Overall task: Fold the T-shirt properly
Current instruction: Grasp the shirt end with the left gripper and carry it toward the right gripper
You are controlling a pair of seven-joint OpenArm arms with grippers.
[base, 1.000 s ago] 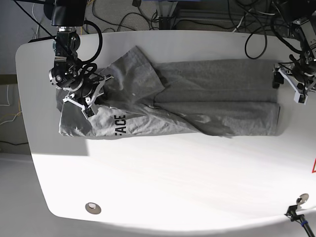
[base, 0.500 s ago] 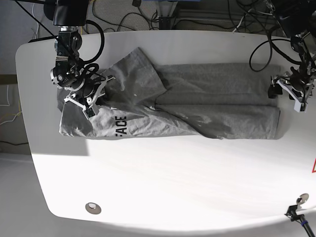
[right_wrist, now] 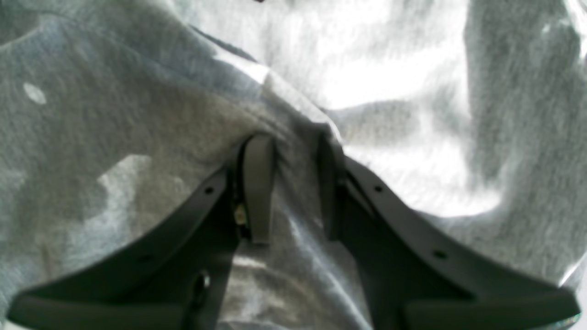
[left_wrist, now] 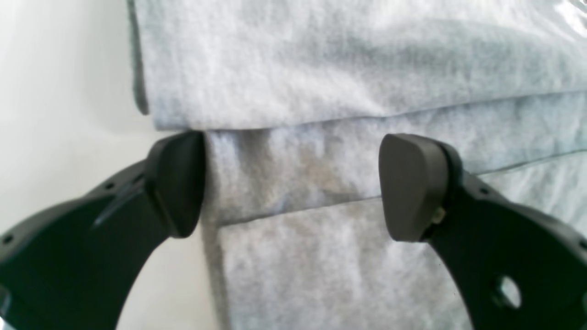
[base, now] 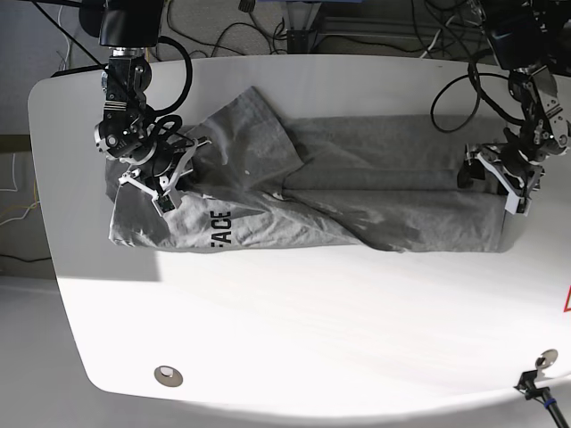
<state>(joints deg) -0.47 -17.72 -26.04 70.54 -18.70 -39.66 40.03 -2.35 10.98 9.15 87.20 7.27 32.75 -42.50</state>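
Observation:
The grey T-shirt (base: 357, 192) lies folded lengthwise across the white table (base: 294, 312), with black letters "FACE" (base: 219, 228) showing near its left end. My right gripper (base: 163, 176) is at the shirt's left end. In the right wrist view my right gripper (right_wrist: 293, 183) is shut on a raised ridge of the T-shirt (right_wrist: 390, 78). My left gripper (base: 497, 178) is over the shirt's right end. In the left wrist view my left gripper (left_wrist: 293, 183) is open and straddles a folded edge of the T-shirt (left_wrist: 344, 59), with one fingertip (left_wrist: 176, 183) at the cloth's side edge.
Cables (base: 232, 31) lie behind the table's far edge. A round fitting (base: 167, 375) sits near the front left edge. A small clamp (base: 542, 364) and a red mark (base: 566, 301) are at the right edge.
My left gripper has moved from beside the shirt's right edge inward and down onto its right end. My right gripper has stayed gripping the left end, shifting only slightly.

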